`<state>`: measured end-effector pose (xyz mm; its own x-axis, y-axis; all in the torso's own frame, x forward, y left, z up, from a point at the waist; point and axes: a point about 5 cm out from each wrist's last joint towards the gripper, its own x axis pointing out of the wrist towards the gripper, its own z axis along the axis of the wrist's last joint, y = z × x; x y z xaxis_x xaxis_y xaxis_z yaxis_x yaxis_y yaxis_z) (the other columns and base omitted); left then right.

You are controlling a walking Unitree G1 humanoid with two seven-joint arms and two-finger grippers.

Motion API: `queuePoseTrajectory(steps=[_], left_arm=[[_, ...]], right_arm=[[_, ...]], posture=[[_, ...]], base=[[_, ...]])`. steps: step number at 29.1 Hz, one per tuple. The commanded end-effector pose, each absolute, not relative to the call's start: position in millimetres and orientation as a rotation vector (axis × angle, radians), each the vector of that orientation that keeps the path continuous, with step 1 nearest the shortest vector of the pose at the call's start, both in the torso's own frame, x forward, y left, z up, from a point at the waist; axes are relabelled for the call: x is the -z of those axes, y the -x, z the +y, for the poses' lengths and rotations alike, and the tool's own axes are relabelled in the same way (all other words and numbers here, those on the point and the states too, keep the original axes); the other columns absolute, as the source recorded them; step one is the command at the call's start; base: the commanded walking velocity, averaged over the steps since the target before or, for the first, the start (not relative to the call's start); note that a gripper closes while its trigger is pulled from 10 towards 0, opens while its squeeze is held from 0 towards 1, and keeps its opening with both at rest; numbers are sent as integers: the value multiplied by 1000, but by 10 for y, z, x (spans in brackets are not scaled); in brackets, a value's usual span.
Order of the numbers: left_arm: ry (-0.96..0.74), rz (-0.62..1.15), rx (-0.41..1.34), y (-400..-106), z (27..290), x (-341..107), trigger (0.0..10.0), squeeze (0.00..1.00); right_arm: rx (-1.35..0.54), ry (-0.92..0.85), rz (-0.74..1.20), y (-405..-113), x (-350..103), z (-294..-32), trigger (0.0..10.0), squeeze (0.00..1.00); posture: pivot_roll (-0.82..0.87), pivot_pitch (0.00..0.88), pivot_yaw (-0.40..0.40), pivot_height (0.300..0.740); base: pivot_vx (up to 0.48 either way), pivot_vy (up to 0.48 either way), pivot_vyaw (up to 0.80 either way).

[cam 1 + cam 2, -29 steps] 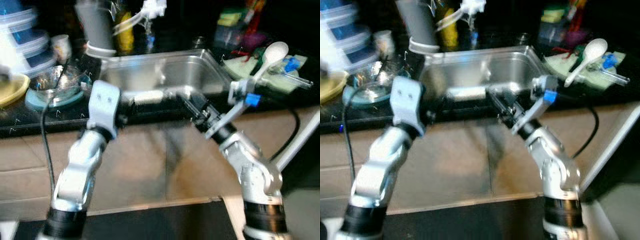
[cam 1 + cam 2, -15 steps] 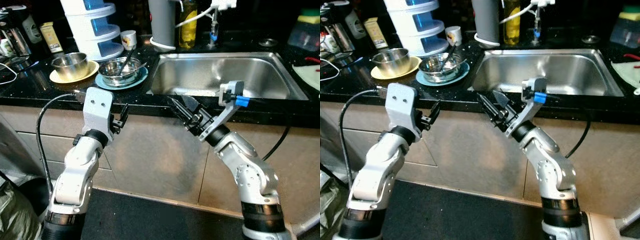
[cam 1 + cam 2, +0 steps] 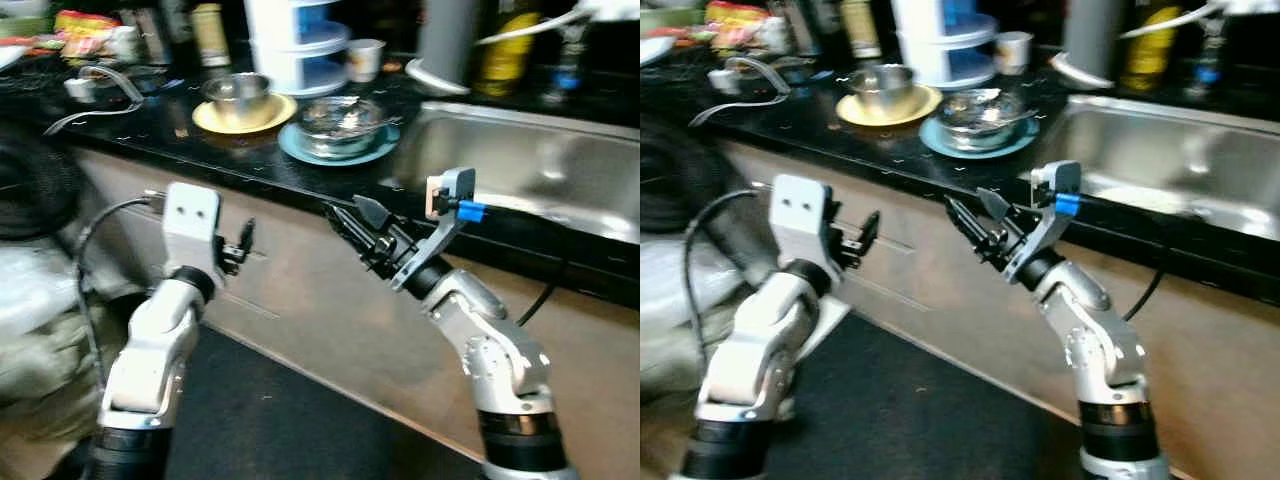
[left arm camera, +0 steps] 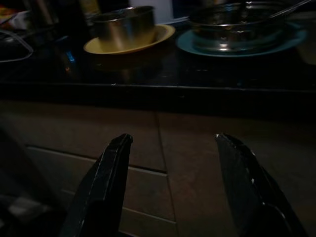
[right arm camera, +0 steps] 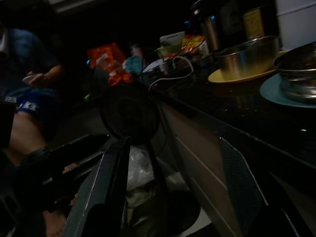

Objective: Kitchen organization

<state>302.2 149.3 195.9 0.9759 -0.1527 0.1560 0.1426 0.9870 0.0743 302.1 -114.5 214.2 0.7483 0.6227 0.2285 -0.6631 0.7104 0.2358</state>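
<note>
On the black counter (image 3: 170, 130), a steel bowl (image 3: 238, 92) rests on a yellow plate (image 3: 250, 115). Beside it a second steel bowl (image 3: 340, 115) holding a utensil sits on a teal plate (image 3: 335, 152). The steel sink (image 3: 540, 165) lies to the right. My left gripper (image 3: 245, 243) hangs open in front of the cabinet, below the counter edge, with nothing in it. My right gripper (image 3: 350, 215) is also open and empty, just below the edge near the teal plate. The left wrist view shows both bowls (image 4: 123, 24) above its fingertips (image 4: 106, 182).
A white stacked container (image 3: 295, 40), a small cup (image 3: 363, 58), a grey cylinder (image 3: 445, 40) and bottles stand along the back of the counter. A pale bag (image 3: 40, 300) lies on the floor at left. A seated person (image 5: 29, 89) appears in the right wrist view.
The whole picture has swung to the left along the counter, so the sink and dishes sit further right. Both arms hold the same pose with open grippers.
</note>
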Motion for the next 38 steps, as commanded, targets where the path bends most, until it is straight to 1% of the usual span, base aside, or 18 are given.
queuePoseTrajectory(steps=[1,2,9,11,15,18,19,21,25,27,30,32,34,35,36,38], left_arm=[[-61,-156,147,-3033,1487,-1963,10000,0],[-61,-156,147,-3033,1487,-1963,10000,0],[-53,-141,140,-3008,1505,-1921,10000,0],[-60,-127,139,-3012,1502,-1891,10000,0],[-85,-63,127,-3016,1607,-1697,10000,0],[-91,-52,125,-3007,1637,-1661,10000,0],[-117,-20,114,-2978,1719,-1560,10000,0],[-128,-9,110,-2963,1750,-1526,10000,0],[-120,73,88,-2870,1944,-1281,10000,0],[-132,110,100,-2818,1993,-1158,10000,0],[-137,116,115,-2797,1987,-1127,10000,0],[-132,125,128,-2784,1974,-1091,10000,0],[-133,126,148,-2779,1958,-1077,10000,0],[-133,126,148,-2779,1958,-1077,10000,0],[-132,129,158,-2775,1949,-1064,10000,0],[-130,144,170,-2767,1950,-1005,10000,0]], right_arm=[[-715,-312,-140,-3040,-2141,-1152,10000,0],[-715,-312,-140,-3040,-2141,-1152,10000,0],[-686,-283,-130,-3064,-2119,-1175,10000,0],[-627,-257,-121,-3105,-2089,-1227,10000,0],[-425,-221,-78,-3193,-1901,-1617,10000,0],[-395,-221,-71,-3196,-1868,-1685,10000,0],[-348,-194,-50,-3174,-1792,-1826,10000,0],[-333,-185,-43,-3160,-1769,-1871,10000,0],[-180,-113,59,-3060,-1512,-2274,10000,0],[-134,-116,83,-2969,-1408,-2440,10000,0],[-119,-122,91,-2919,-1370,-2501,10000,0],[-149,-155,95,-2846,-1332,-2538,10000,0],[-252,-204,104,-2783,-1318,-2494,10000,0],[-252,-204,104,-2783,-1318,-2494,10000,0],[-348,-193,127,-2728,-1304,-2433,10000,0],[-446,-169,186,-2657,-1241,-2371,10000,0]], posture=[[-58,0,6,740],[-58,0,6,740],[-61,0,3,740],[-47,0,7,740],[-30,0,22,740],[-23,0,26,740],[-16,0,26,740],[-13,0,25,740],[-7,0,26,740],[-12,0,30,740],[-17,0,34,740],[-23,0,40,740],[-25,0,40,740],[-25,0,40,740],[-28,0,43,740],[-30,0,43,740]], base=[[0,0,800],[0,0,800],[0,0,0],[0,0,0],[0,0,0],[0,0,0],[0,0,0],[0,0,0],[0,0,0],[0,0,-378],[0,0,-785],[0,0,-800],[0,0,-800],[0,0,-800],[0,0,-800],[0,0,-800]])
